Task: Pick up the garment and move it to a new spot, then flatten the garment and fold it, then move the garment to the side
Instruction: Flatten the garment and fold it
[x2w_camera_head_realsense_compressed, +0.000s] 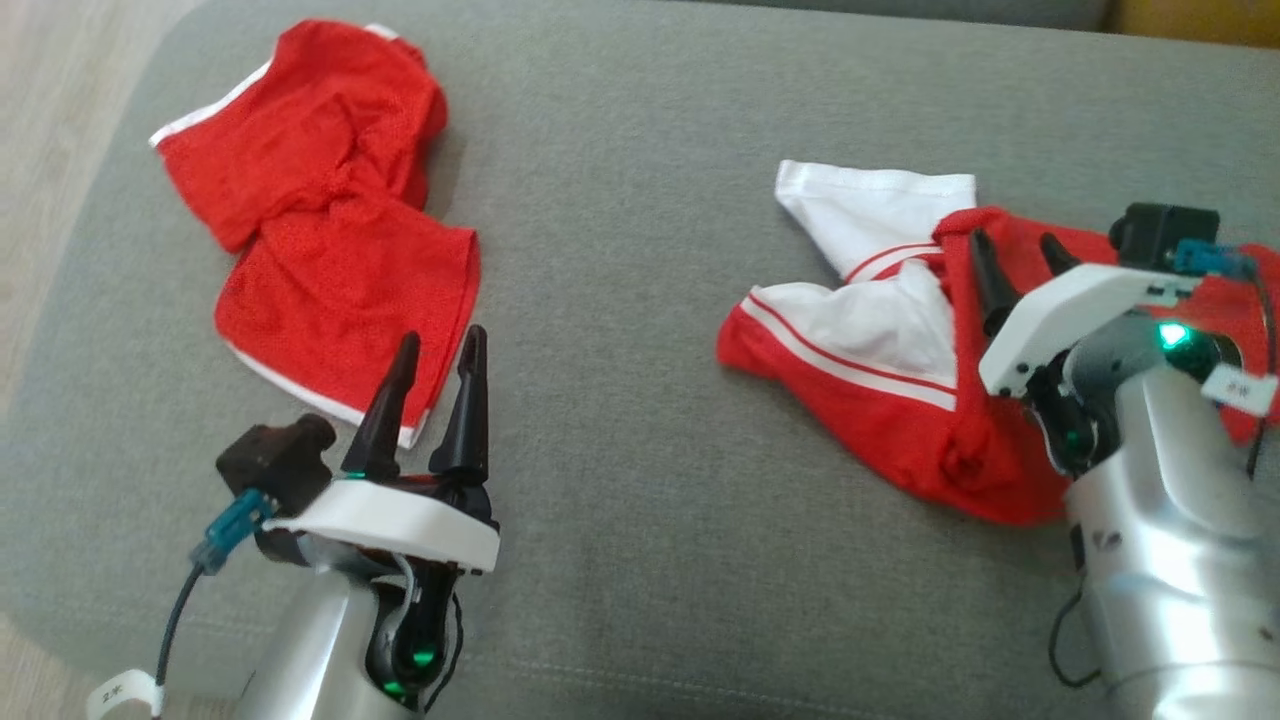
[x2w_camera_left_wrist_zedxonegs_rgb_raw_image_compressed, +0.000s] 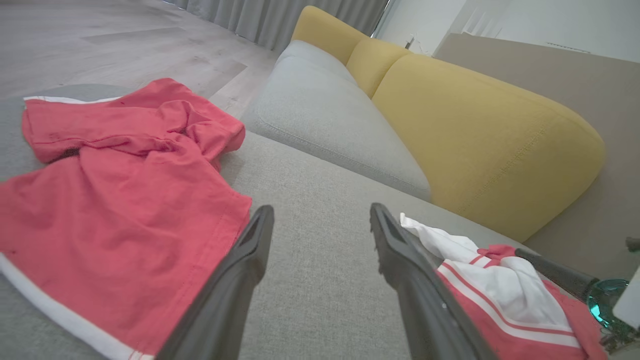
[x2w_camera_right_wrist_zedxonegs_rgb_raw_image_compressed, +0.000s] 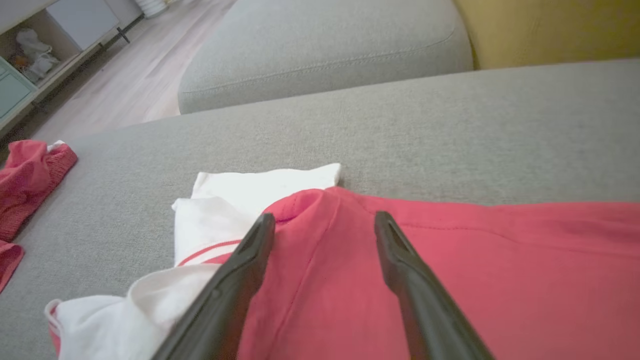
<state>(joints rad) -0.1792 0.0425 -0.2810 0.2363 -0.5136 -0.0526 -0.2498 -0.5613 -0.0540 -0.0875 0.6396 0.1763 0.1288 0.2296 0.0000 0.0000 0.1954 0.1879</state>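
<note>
Two garments lie crumpled on the grey cushion (x2w_camera_head_realsense_compressed: 620, 330). A red-and-white garment (x2w_camera_head_realsense_compressed: 860, 370) is bunched at the right, with a white striped part turned up. My right gripper (x2w_camera_head_realsense_compressed: 1012, 240) stands open just over its red fabric (x2w_camera_right_wrist_zedxonegs_rgb_raw_image_compressed: 450, 260), fingers pointing along it and nothing between them. Red shorts with white trim (x2w_camera_head_realsense_compressed: 330, 230) lie rumpled at the far left. My left gripper (x2w_camera_head_realsense_compressed: 441, 337) is open beside their near hem, its fingers (x2w_camera_left_wrist_zedxonegs_rgb_raw_image_compressed: 250, 260) over bare cushion just right of the shorts (x2w_camera_left_wrist_zedxonegs_rgb_raw_image_compressed: 115, 200). The red-and-white garment (x2w_camera_left_wrist_zedxonegs_rgb_raw_image_compressed: 500, 290) is at the left wrist view's lower right.
The cushion's left edge drops to a pale wooden floor (x2w_camera_head_realsense_compressed: 50, 150). A second grey seat (x2w_camera_left_wrist_zedxonegs_rgb_raw_image_compressed: 330, 125) and yellow backrests (x2w_camera_left_wrist_zedxonegs_rgb_raw_image_compressed: 475, 130) lie beyond. A low shelf unit (x2w_camera_right_wrist_zedxonegs_rgb_raw_image_compressed: 30, 50) stands on the floor. Bare cushion stretches between the two garments.
</note>
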